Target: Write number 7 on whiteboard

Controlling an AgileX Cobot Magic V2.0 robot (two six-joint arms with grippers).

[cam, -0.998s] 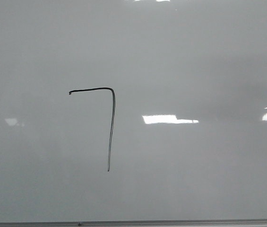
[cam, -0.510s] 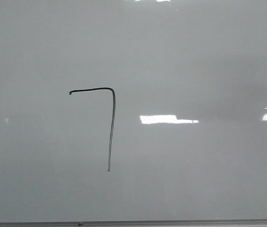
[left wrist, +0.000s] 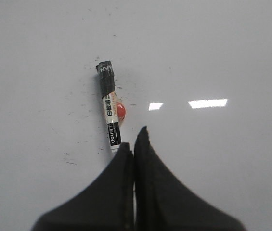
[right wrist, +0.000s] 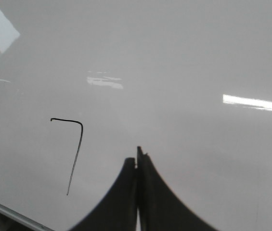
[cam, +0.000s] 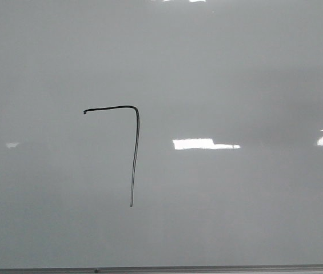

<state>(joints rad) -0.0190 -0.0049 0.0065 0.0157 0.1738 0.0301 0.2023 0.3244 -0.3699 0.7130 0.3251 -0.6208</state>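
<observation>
The whiteboard (cam: 241, 74) fills nearly the whole front view, a glossy pale grey surface with a thin grey edge strip (cam: 207, 268) running along the bottom of the frame. The number 7 (cam: 134, 154) sits left of the frame's centre: a short, almost level top stroke begins with a tiny hook at its left end, curves through a rounded corner, and drops into a long, nearly vertical stem that leans slightly leftward toward its lower tip. Bright rectangular glare patches lie to the right of the stem, well apart from it, and a fainter one sits near the left edge. No arm shows in this view. In the left wrist view, the left gripper (left wrist: 134, 144) has its dark fingers pressed together with nothing between them, and a marker (left wrist: 109, 103) lies flat on the board just beyond the fingertips, its black cap pointing away and a red spot beside its labelled white barrel; small dark specks dot the board around it. In the right wrist view, the right gripper (right wrist: 137, 161) is likewise closed and empty above the board, with the number 7 in the left half of that frame, well apart from the fingertips.
</observation>
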